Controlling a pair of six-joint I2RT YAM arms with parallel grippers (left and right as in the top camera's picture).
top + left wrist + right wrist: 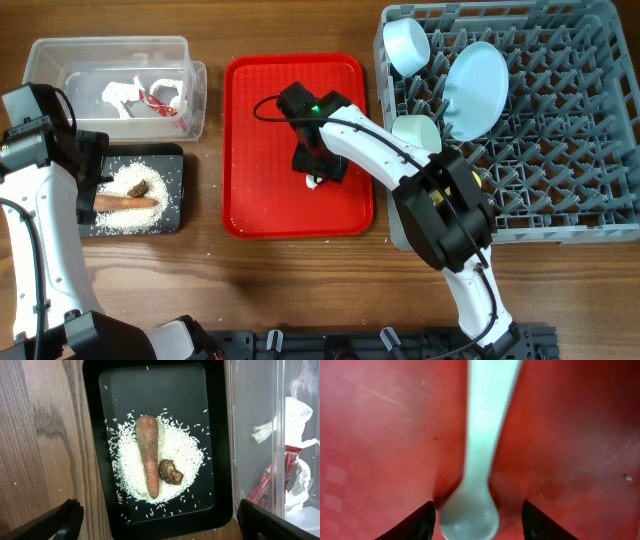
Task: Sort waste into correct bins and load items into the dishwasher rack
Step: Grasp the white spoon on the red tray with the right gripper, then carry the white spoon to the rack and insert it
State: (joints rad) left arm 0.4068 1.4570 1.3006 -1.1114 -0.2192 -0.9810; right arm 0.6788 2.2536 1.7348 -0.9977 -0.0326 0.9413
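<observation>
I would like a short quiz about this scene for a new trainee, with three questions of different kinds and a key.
1. True or false: the carrot stick lies in the black tray.
2. The white spoon lies on: A) the red tray; B) the grey rack; C) the clear tub.
3. Fill in: the brown lump rests on white ____.

Key: 1 true; 2 A; 3 grains.

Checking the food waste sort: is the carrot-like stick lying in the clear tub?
No, the carrot-like stick lies on the rice-like grains in the black tray.
</observation>
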